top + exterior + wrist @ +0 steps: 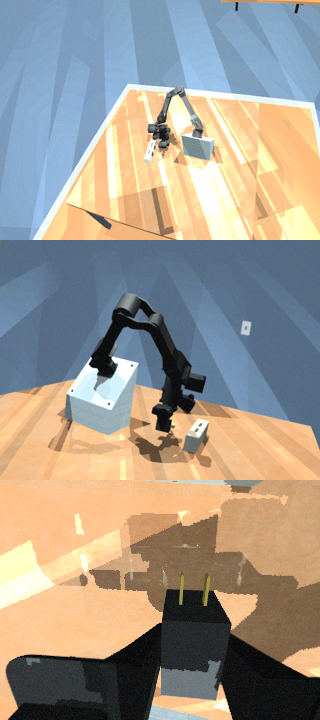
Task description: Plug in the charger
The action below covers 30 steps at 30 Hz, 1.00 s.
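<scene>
Two thin prongs (193, 588) jut ahead of the jaws, clamped on the charger's (194, 636) flat sides; it looks rigid, light, best held squarely there.

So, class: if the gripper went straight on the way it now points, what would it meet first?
Probably the wooden table: the charger it holds points its prongs at bare wood, with no power strip ahead.

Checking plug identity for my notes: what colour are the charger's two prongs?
Yellow-gold prongs on the dark charger, clearest in the wrist view.
</scene>
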Motion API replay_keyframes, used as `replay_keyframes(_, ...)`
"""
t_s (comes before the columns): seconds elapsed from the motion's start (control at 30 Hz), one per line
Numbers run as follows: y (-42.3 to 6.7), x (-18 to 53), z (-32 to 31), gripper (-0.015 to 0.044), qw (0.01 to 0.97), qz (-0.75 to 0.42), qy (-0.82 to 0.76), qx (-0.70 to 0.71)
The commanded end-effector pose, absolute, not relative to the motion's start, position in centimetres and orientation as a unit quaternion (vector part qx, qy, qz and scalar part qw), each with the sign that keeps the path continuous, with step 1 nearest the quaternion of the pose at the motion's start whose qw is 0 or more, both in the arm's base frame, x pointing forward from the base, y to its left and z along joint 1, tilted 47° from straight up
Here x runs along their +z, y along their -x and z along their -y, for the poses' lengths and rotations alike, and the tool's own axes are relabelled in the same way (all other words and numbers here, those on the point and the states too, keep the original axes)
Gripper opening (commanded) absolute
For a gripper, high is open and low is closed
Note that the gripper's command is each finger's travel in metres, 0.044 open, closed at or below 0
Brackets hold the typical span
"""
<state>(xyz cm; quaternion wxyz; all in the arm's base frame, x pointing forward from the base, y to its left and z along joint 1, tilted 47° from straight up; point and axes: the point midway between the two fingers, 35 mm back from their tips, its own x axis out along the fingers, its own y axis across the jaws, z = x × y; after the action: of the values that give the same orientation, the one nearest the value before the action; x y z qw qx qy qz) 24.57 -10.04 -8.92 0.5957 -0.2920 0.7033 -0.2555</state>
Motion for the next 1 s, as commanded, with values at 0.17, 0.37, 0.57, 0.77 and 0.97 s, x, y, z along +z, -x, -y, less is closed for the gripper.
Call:
replay_keyframes(0.17,-24.6,-10.5,9.2,0.0000,0.597,-0.703,0.286,-0.259)
replay_keyframes(0.37,-24.5,-11.5,8.6,0.0000,0.598,-0.702,0.284,-0.262)
replay_keyframes(0.57,-24.4,-12.5,8.0,0.0000,0.599,-0.701,0.282,-0.265)
replay_keyframes(0.77,-24.3,-13.6,7.5,0.0000,0.599,-0.701,0.280,-0.268)
replay_keyframes(0.97,-24.1,-14.6,6.9,0.0000,0.600,-0.699,0.279,-0.271)
